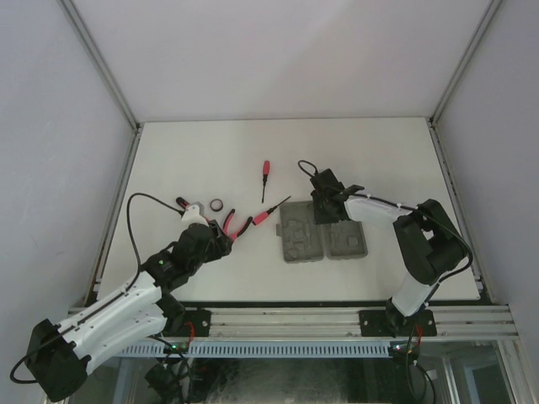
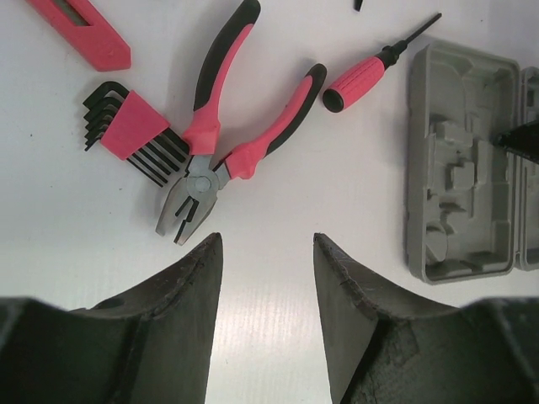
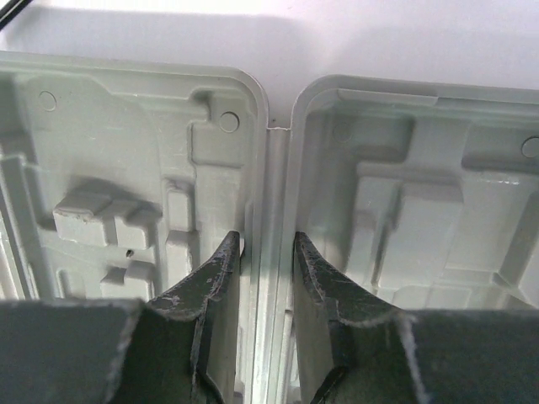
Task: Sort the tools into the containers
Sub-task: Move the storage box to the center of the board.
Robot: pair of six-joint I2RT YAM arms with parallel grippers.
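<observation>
**A:** Where do the tools lie?

**B:** On the white tabletop [image 1: 185,160], all to the left of the two grey trays [image 1: 296,240], which sit side by side. The pliers [image 2: 221,139] lie with their handles spread. A red hex key set [image 2: 126,126] rests against their left side, and a red-handled screwdriver [image 2: 360,77] lies between the pliers and the trays. A second screwdriver [image 1: 265,177] lies farther back, and a small dark ring [image 1: 216,204] sits just beyond the pliers.

**A:** And the left claw?

**B:** The left claw [image 2: 266,242] hangs open on the near side of the pliers' nose, with nothing between its fingers.

**A:** The right one?

**B:** The right claw [image 3: 265,242] is down at the trays with one finger in each, straddling the ridge [image 3: 271,168] where they join. Its jaws are narrow and close against that ridge, but I cannot tell whether they are pinching it.
</observation>
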